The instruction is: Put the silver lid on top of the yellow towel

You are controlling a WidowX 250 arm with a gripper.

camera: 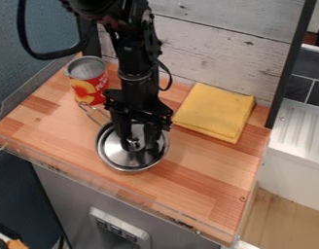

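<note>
Countertop (207, 182), striped wood, under the fingers. Gripper (137, 144): fingers apart, one each side of the lid's knob (contact: cannot tell). Silver lid (126, 159): directly below the fingertips, atop a small metal pan (105, 154). Yellow towel (215, 111): folded, beyond the fingers, toward the drainboard (302, 127). Red can (89, 86): beyond them, toward the blue wall (42, 29).

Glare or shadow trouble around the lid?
Camera view: bright highlights and dark reflections break up the silver lid, and the black gripper partly blends into the dark ones; the can's metal top shines softly; the yellow towel is lit fairly evenly, no hard shadow across it.
</note>
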